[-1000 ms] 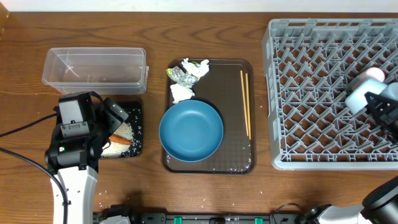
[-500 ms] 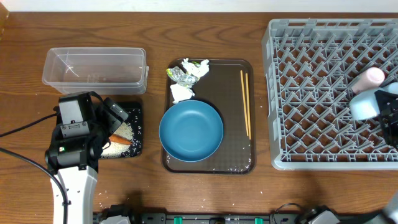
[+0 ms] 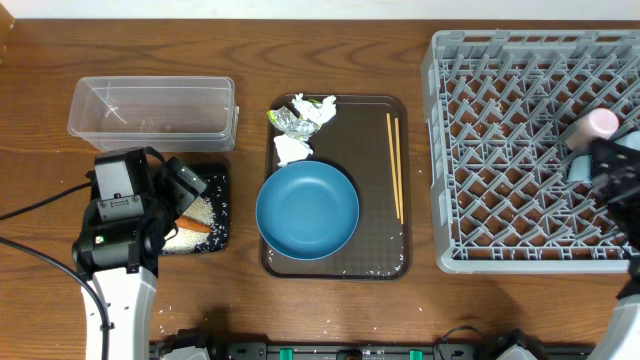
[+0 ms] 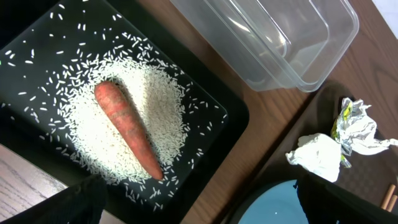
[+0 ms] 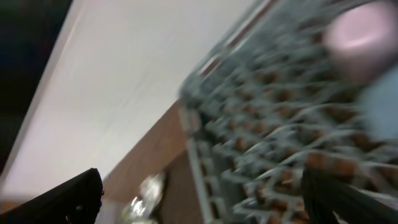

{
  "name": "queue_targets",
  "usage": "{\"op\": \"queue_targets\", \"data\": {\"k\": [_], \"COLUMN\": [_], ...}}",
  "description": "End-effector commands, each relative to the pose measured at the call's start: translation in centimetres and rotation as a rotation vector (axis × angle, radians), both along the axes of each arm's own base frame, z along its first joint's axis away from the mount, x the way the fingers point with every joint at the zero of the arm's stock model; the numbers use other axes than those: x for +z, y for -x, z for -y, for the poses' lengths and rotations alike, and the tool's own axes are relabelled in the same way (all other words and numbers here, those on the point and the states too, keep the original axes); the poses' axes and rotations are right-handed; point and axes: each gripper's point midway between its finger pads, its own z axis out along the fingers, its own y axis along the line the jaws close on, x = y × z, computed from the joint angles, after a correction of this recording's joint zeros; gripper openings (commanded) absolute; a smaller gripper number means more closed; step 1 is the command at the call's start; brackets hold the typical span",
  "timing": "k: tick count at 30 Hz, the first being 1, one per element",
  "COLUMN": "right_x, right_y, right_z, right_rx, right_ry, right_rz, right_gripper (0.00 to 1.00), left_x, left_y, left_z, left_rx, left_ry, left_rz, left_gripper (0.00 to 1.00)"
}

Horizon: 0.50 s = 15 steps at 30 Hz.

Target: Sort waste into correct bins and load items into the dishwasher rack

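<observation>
The grey dishwasher rack (image 3: 500, 150) fills the right side. Three cups lie in its right part, a pale pinkish-white cup (image 3: 600, 124) and two light-blue cups (image 3: 579, 166). My right gripper (image 3: 606, 172) stands open above the light-blue cups, holding nothing; its wrist view is blurred, showing the rack (image 5: 267, 124) and the pale cup (image 5: 360, 37). My left gripper (image 4: 199, 211) hangs open over the black tray (image 4: 230, 115), where a carrot piece (image 4: 127, 134) lies on rice (image 4: 87, 118). The clear tub (image 3: 152, 112) stands behind it.
A dark-brown serving tray (image 3: 335, 265) in the middle carries a blue dish (image 3: 307, 210), chopsticks (image 3: 394, 165), white tissues (image 3: 292, 149) and a silvery-green wrapper (image 3: 293, 122). Some rice grains lie on the table by the left arm's base.
My right gripper opened and let go of a light-blue cup, which now rests in the rack. That arm rose up from the rack. The left arm stayed still.
</observation>
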Motion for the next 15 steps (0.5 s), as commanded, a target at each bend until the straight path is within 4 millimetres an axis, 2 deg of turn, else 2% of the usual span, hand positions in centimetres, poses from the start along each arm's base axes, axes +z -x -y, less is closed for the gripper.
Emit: {"op": "queue_targets", "data": {"k": [1,10,15], "right_x": [0.4,-0.8,-2.2], "right_y": [-1.0,-3.2,-3.5], "right_z": [-4.6,-15.2,-21.7], "right_rx": [0.169,0.372,0.497], "right_ry": [-0.012,0.259,0.463], "right_rz": [0.018,-0.043,-0.126], "right_gripper": [0.99,0.97,0.99], "left_x": [0.7,0.7,0.7], "left_y": [-0.3,-0.3,-0.3], "left_z": [-0.4,-0.4,-0.4], "left_rx": [0.009,0.009,0.009], "left_ry": [-0.016,-0.016,-0.016], "left_rz": [0.012,0.012,0.012], "left_gripper": [1.00,1.00,1.00]}}
